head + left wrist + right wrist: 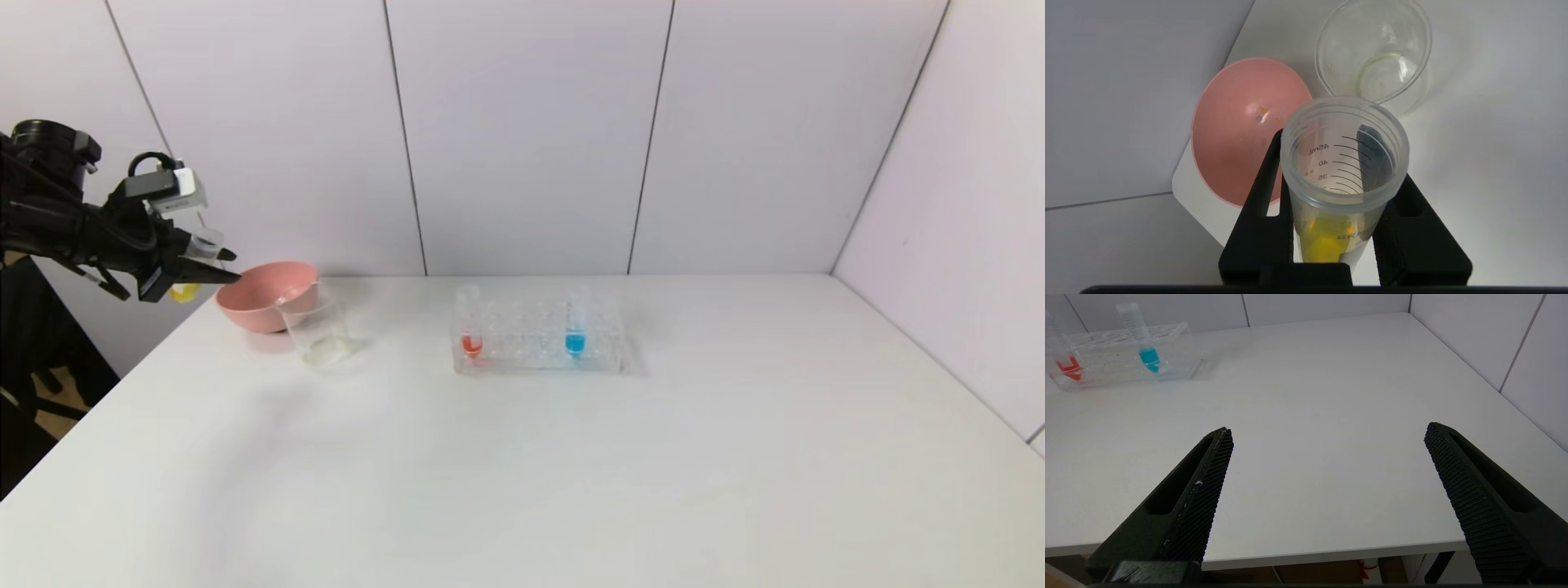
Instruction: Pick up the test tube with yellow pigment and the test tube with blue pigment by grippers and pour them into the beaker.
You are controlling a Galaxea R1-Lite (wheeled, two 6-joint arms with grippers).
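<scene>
White wall panels close off the back and right sides of a white table (pixel 571 457). Off the table's far left corner, the left gripper (pixel 196 263) is held aloft with its jaws pinched on the test tube with yellow pigment (pixel 1339 183), gripped below the threaded mouth and kept roughly upright. Yellow liquid is seen low in the tube, so pouring is judged not yet done. Graduations reading 45mL, 40 and 35 can be made out on its wall, with a partly hidden mark beginning "BK".

At that corner a pink bowl (pixel 261 296) is set, and the beaker (pixel 317 327) just beside it, nearly empty. At mid-table toward the back edge a clear tube rack (pixel 539 339) is placed, with a red-liquid tube (pixel 470 322) at its left end and the test tube with blue pigment (pixel 576 322) right of centre. That tube is judged light, stiff, smooth and slippery; it would best be taken on its upper wall, above the rack.

The right gripper (pixel 1327 457) is parked near the front right edge, jaws spread wide.
</scene>
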